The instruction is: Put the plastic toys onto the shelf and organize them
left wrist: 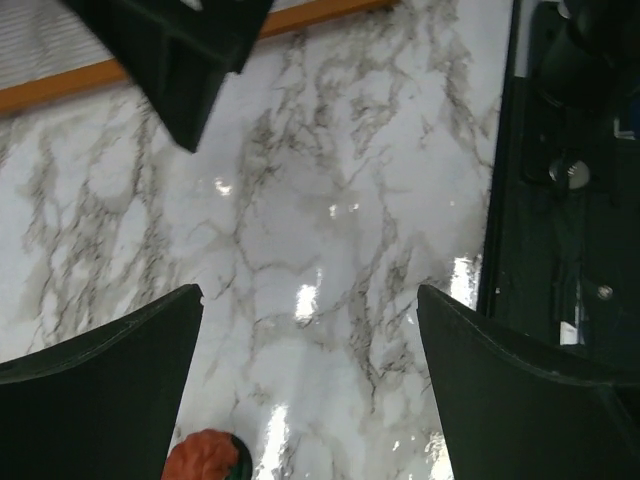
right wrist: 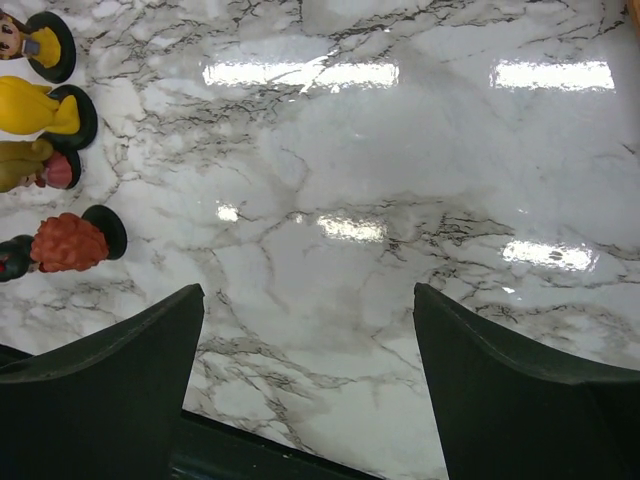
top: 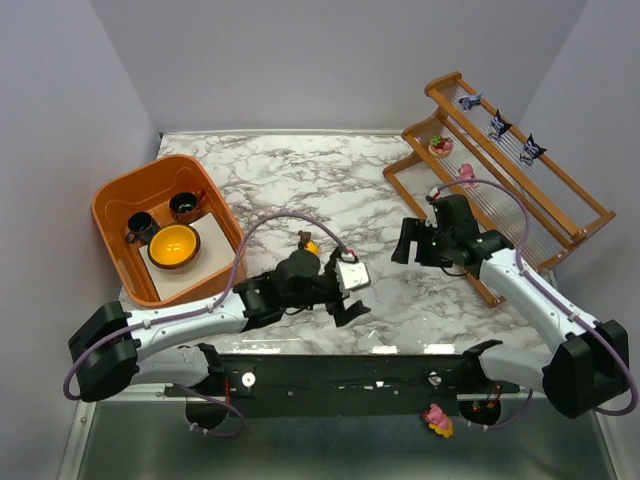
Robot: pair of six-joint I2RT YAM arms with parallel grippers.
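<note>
The shelf (top: pixel 520 170) stands slanted at the back right. Three purple-black toys (top: pixel 498 125) sit on its upper rods, and a red-pink toy (top: pixel 440 145) and a pink toy (top: pixel 465 176) on the lower tier. A brown toy (top: pixel 303 238) and a yellow toy (top: pixel 312 247) stand mid-table beside my left arm. My left gripper (top: pixel 352 288) is open and empty over the marble; an orange-red toy (left wrist: pixel 200 456) lies by its left finger. My right gripper (top: pixel 405 240) is open and empty. Several toys line the left edge of its wrist view, among them a yellow one (right wrist: pixel 38 106) and a red one (right wrist: pixel 66 243).
An orange tub (top: pixel 120 200) at the left holds two dark cups (top: pixel 186 206) and a yellow bowl (top: pixel 174 246). A pink and yellow toy (top: pixel 437 420) lies off the table by the arm bases. The black base rail (left wrist: pixel 565 200) runs along the near edge.
</note>
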